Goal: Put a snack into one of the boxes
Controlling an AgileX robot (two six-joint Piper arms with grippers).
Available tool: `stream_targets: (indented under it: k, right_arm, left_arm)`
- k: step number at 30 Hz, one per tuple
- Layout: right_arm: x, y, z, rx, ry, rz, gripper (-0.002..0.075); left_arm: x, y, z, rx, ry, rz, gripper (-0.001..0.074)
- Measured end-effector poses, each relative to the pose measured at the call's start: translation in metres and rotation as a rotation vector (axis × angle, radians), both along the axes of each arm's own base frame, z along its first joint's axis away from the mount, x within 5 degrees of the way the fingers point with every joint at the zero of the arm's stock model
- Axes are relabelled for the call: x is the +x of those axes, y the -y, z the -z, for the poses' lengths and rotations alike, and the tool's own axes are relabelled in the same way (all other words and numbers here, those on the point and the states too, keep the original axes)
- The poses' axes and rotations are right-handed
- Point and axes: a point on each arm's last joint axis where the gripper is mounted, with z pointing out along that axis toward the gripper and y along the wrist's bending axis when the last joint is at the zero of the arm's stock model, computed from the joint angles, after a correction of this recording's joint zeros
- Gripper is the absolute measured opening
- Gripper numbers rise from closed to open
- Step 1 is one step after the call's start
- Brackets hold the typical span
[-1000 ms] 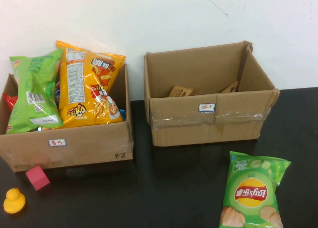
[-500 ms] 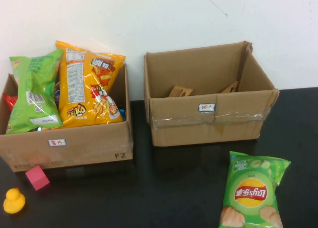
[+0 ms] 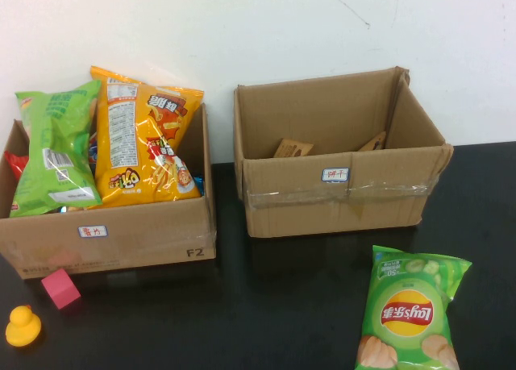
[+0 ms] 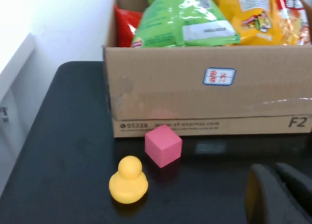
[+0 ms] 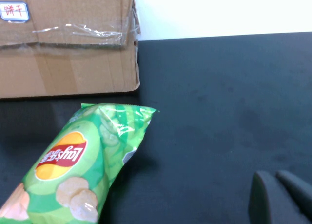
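The green Lay's crisp bag [image 3: 411,313] lies flat at the worktop's near right edge, just in front of the nearly empty right cardboard box [image 3: 339,201]. The left cardboard box [image 3: 113,233] is already stuffed with snack bags. The right gripper [image 5: 280,197] hovers beside the bag with its fingers together, so open them first. Pinch the bag by its crimped top edge, not the puffy middle, lift it clear of the box wall and drop it in. The left gripper [image 4: 280,194] is moving, closed, above the table near the pink cube [image 4: 163,145] and yellow rubber duck [image 4: 128,181] at the near left corner; park it.
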Motion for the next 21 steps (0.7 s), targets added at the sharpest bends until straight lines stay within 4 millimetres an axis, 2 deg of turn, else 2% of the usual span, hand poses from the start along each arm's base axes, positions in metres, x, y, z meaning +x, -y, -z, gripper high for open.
stream_targets:
  k: [21]
  right_arm:
    - [0.0000,0.0000,0.0000,0.000,0.000,0.000,-0.0001]
  left_arm:
    - [-0.0001,0.0003,0.0003,0.005,-0.004,0.008,-0.0001]
